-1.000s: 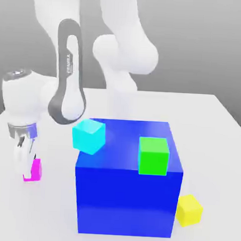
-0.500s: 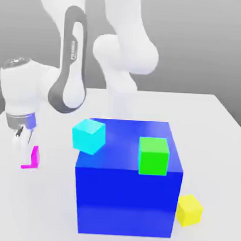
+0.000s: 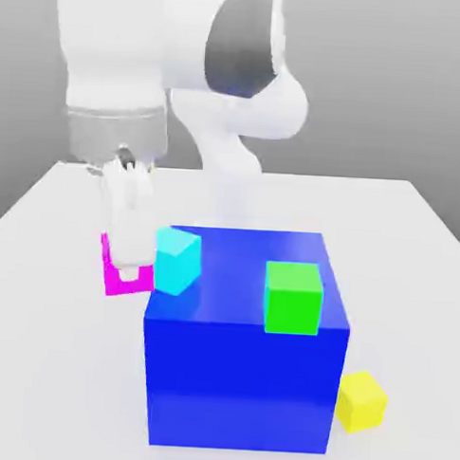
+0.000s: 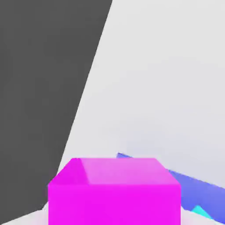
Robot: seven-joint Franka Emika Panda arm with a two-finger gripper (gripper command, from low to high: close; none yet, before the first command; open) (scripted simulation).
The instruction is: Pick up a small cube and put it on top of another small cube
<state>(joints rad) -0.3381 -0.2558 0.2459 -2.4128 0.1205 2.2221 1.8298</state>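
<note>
The small magenta cube hangs in the air at the exterior view's left, with my gripper shut on it and a white finger covering part of its face. It is just beside the cyan cube, which rests at the top left edge of the big blue block. In the hand view the magenta cube sits close to the camera, with a strip of the blue block and a sliver of cyan behind it.
A green cube sits on the blue block's top near its front edge. A yellow cube lies on the white table by the block's lower right corner. The arm's base column rises behind the block.
The gripper has lifted the magenta cube off the table and carried it up and toward the exterior view's right, to beside the cyan cube. The arm has swung with it.
</note>
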